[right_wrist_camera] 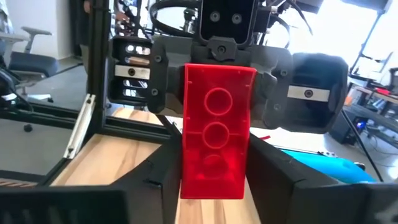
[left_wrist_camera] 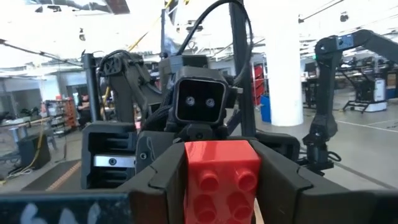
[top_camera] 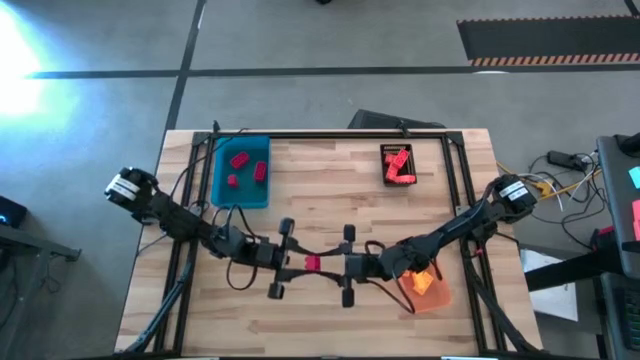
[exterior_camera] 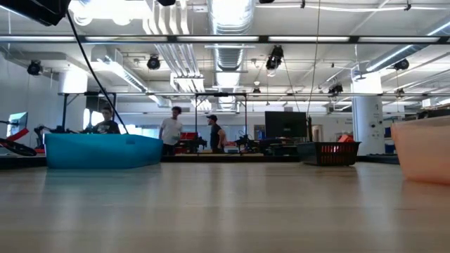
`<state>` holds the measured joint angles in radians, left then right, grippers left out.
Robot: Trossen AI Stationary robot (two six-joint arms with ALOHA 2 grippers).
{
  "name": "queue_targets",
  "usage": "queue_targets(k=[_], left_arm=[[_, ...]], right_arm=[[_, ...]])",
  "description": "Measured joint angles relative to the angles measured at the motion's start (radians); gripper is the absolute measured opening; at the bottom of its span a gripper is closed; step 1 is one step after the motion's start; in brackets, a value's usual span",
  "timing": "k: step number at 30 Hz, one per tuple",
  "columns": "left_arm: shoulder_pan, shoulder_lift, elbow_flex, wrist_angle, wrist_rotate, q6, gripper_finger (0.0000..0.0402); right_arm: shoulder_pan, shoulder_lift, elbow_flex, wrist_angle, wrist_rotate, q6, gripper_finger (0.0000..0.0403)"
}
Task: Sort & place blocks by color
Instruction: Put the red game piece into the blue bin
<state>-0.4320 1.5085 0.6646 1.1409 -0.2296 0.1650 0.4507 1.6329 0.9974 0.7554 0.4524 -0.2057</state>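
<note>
Glossy plastic red block (right_wrist_camera: 214, 127); matt wooden table (top_camera: 330, 195)

We see both arms stretched toward the middle of the table, meeting face to face above the front part. The left gripper (top_camera: 297, 262) and the right gripper (top_camera: 333, 265) point at each other, wrists level. Both have their fingers (left_wrist_camera: 163, 177) closed on the same red block (top_camera: 313, 263) between them.

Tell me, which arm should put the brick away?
Left, probably: left pincer and right pincer both grip the red studded plastic brick; the blue plastic tray with similar bricks lies on its side.
</note>
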Motion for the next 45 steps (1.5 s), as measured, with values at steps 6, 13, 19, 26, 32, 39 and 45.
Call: queue_targets(k=[6, 13, 19, 26, 32, 39, 45], left_arm=[[0.001, -0.001, -0.004, -0.007, -0.076, -0.001, 0.0129], [0.039, -0.05, -0.017, -0.148, -0.258, 0.0, 0.0129], [0.145, -0.181, -0.015, -0.577, -0.578, -0.05, 0.0129], [0.447, -0.293, -0.016, -1.147, -0.73, -0.306, 0.0129], [0.762, -0.294, -0.017, -1.468, -0.637, -0.547, 0.0129], [0.983, -0.246, -0.017, -1.502, -0.377, -0.56, 0.0129], [1.004, -0.228, -0.017, -1.5, -0.377, -0.56, 0.0144]], right_arm=[[0.0, -0.001, 0.0, -0.027, 0.021, 0.009, 0.0217], [0.002, -0.085, -0.001, -0.232, 0.118, 0.111, 0.0283], [0.003, -0.184, -0.001, -0.533, 0.176, 0.332, 0.0298], [0.003, -0.207, -0.001, -0.639, 0.177, 0.414, 0.0285], [0.003, -0.187, -0.001, -0.639, 0.178, 0.415, 0.0278], [0.003, -0.184, -0.001, -0.639, 0.179, 0.415, 0.0283], [0.003, -0.184, -0.001, -0.639, 0.179, 0.415, 0.0281]])
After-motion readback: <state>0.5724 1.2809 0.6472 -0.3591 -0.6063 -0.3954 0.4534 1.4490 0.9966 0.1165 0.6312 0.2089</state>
